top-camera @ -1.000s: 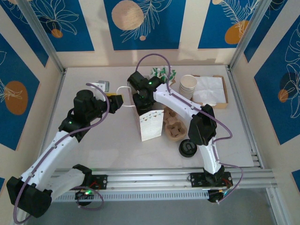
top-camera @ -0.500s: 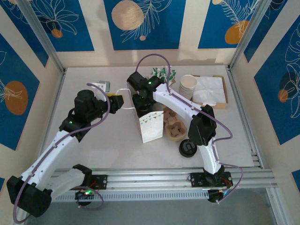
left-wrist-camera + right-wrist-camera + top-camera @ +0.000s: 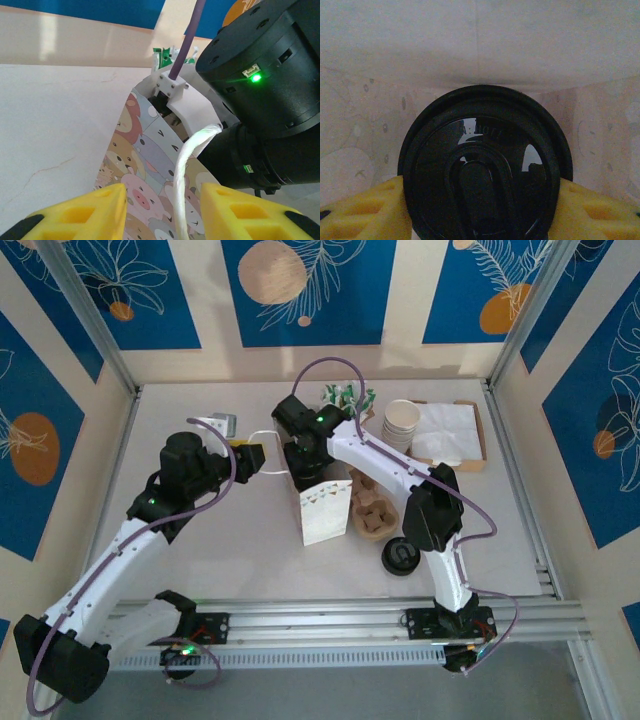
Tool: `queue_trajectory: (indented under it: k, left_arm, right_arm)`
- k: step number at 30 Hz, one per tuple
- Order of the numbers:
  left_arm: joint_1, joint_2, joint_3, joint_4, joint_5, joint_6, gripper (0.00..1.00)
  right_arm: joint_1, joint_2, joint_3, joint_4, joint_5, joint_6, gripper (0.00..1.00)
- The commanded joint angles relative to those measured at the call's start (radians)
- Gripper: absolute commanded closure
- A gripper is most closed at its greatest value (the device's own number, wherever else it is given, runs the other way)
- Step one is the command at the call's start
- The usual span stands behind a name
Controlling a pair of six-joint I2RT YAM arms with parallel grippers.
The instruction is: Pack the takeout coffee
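Barely any motion: the right wrist has edged slightly toward the near side. Takeout coffee (image 3: 482, 165) with its round black plastic sip lid hangs upright inside the animal-print paper bag (image 3: 325, 512), lid facing the wrist. Right tool (image 3: 481, 212) is clamped on it from both sides, so release is straight down; floor contact can't be told. Left tool (image 3: 162, 212) stands with fingers apart, the white rope handle (image 3: 187, 155) running between them, at the bag's left.

Takeout coffee (image 3: 485, 170): lid glossy black plastic, reflective. Bag (image 3: 145, 165): matt printed paper; handle (image 3: 186, 165) white twisted cord. Left claw (image 3: 162, 205): yellow matt plastic. Worktop (image 3: 50, 125): pale, smooth, faint sheen. Cup carrier (image 3: 372, 510): brown rough pulp.
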Motion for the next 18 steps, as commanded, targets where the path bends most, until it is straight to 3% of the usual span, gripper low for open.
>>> queue_trajectory:
  k: [1, 18]
  left_arm:
    - [-0.013, 0.003, 0.000, -0.002, -0.017, 0.019, 0.57]
    - [-0.018, 0.010, 0.000, -0.005, -0.021, 0.025, 0.57]
  right_arm:
    - [0.004, 0.042, -0.058, -0.076, -0.052, 0.037, 0.51]
    - [0.020, 0.065, -0.212, -0.041, -0.063, 0.082, 0.51]
